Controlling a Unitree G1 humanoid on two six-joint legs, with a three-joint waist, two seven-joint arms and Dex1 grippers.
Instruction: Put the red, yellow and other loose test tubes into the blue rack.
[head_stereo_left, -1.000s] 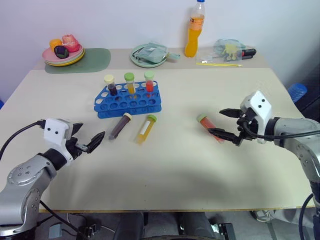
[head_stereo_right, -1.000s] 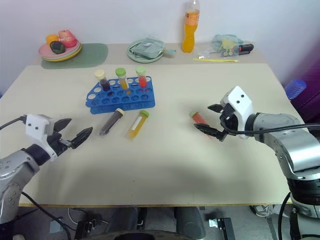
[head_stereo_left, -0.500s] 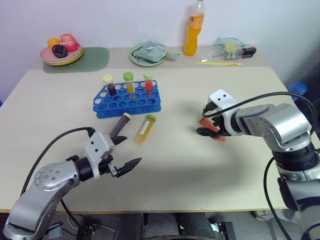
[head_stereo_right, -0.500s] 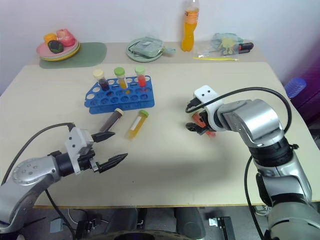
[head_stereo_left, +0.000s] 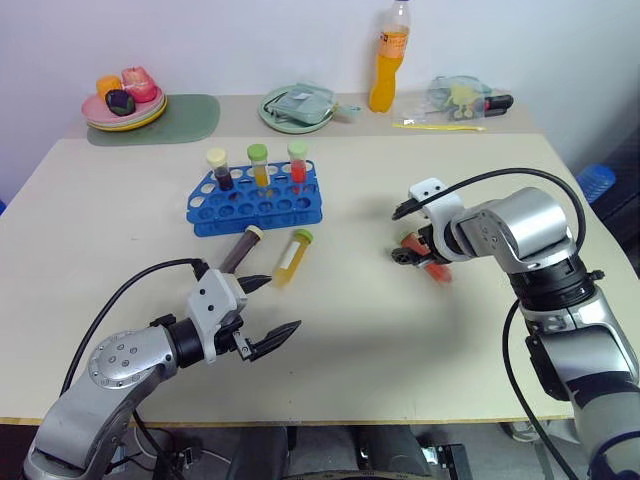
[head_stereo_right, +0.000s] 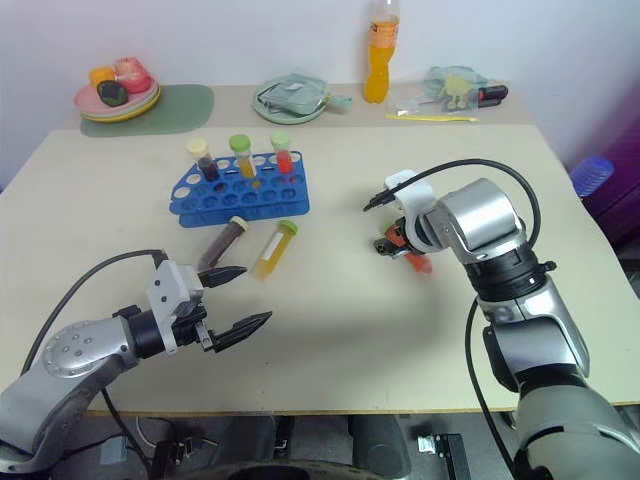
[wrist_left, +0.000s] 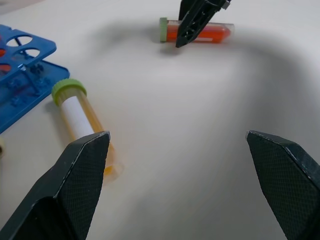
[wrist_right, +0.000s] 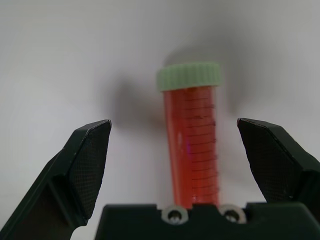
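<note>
The loose test tubes lie on the beige table (head_stereo_left: 330, 370), three in all. The red tube (wrist_right: 192, 145), green cap away from the wrist, lies flat between the two spread fingers (wrist_right: 82, 165) of the right gripper (head_stereo_left: 415, 250), which points steeply down over it; the fingers stand wide on either side of the tube with a gap to each, neither touching it, so nothing is gripped. In the left wrist view one dark fingertip of that gripper crosses in front of the red tube's body near its cap end. The yellow tube (head_stereo_left: 292, 256), green-capped, lies just beyond and beside the upper finger of the left gripper (head_stereo_left: 268, 312), whose fingers (wrist_left: 75, 180) are also spread wide and hold nothing; in the left wrist view the tube's bottom end sits right next to that finger, though whether they touch cannot be told. The dark purple-brown tube (head_stereo_left: 238, 252), cream-capped, lies to the left of the yellow one, its lower end close to the base of the left gripper's upper finger. The blue rack (head_stereo_left: 255, 200) stands beyond both tubes, well clear of either gripper, with three capped tubes upright in its far row. An orange drink bottle (head_stereo_left: 388, 62) stands at the table's far edge, well apart from both grippers.
</note>
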